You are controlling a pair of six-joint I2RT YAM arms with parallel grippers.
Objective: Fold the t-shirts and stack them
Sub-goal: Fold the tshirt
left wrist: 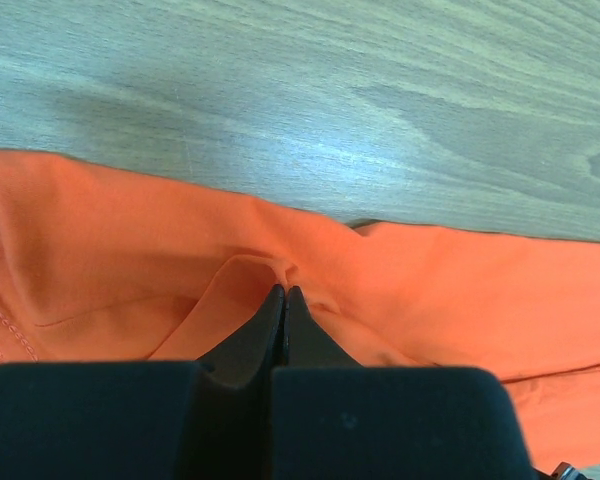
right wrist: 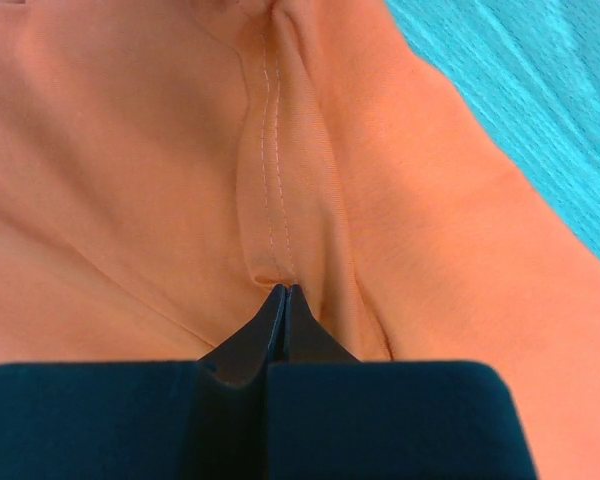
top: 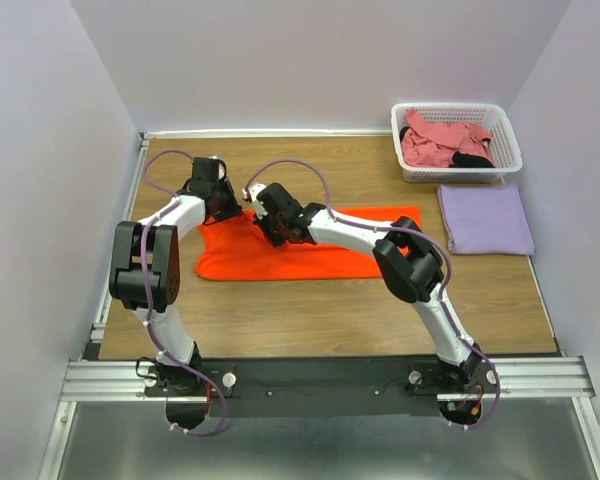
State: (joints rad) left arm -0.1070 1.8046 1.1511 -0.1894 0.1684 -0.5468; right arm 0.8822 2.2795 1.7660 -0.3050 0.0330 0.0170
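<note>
progress: orange shirt [top: 310,255] lies mid-table, folded into a long band, not yet a compact square. to its right, lavender shirt [top: 485,220] sits folded flat; we judge that one done. far right, pink shirt [top: 440,140] and black cloth [top: 472,159] lie crumpled in the basket [top: 458,108].

pose: left arm bends over the band's far left corner, left gripper [left wrist: 283,295] pinched tight on orange cloth. right arm reaches across, right gripper [right wrist: 284,292] likewise clamped on a seamed fold nearby.
</note>
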